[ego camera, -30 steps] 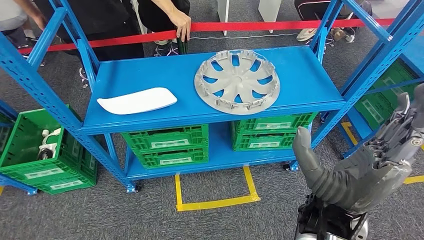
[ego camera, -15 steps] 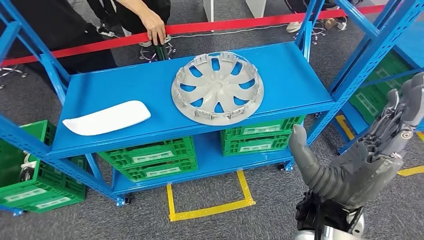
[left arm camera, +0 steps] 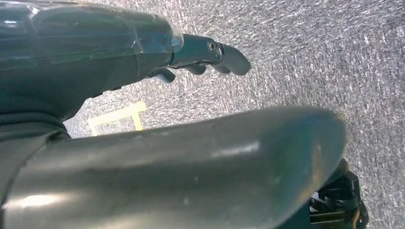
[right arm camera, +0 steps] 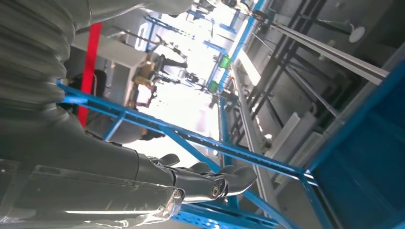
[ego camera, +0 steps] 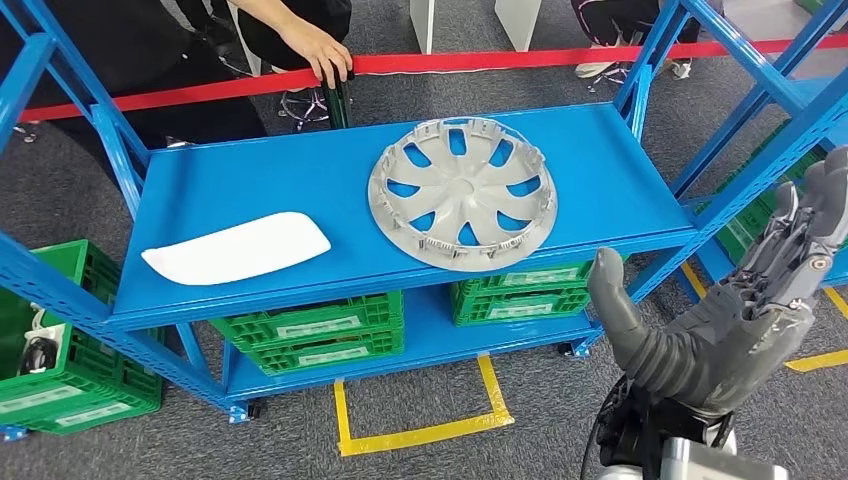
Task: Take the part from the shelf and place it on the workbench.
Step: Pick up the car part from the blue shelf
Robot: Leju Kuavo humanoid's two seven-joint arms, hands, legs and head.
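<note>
A grey wheel cover (ego camera: 462, 192) lies flat on the right half of the blue shelf (ego camera: 280, 175). A white curved panel (ego camera: 237, 248) lies on the shelf's left half. My right hand (ego camera: 730, 320) is raised in front of the shelf's right end, below and to the right of the wheel cover, apart from it. Its fingers (ego camera: 810, 215) point up, the thumb (ego camera: 620, 310) stands apart, and it holds nothing. In the right wrist view the same hand (right arm camera: 95, 171) has straight fingers before blue rack beams. My left hand (left arm camera: 95, 52) hangs over grey carpet, holding nothing.
Green crates (ego camera: 310, 325) (ego camera: 520, 290) sit on the shelf's lower level, and another crate (ego camera: 60, 340) stands at the left. A red barrier tape (ego camera: 500, 60) runs behind, with a person's hand (ego camera: 315, 50) on its post. A second blue rack (ego camera: 760, 100) stands at the right. Yellow tape (ego camera: 420, 430) marks the floor.
The whole picture has shifted as the camera moved; the shelf now sits a little more to the right than half a second ago. My right hand keeps its raised pose.
</note>
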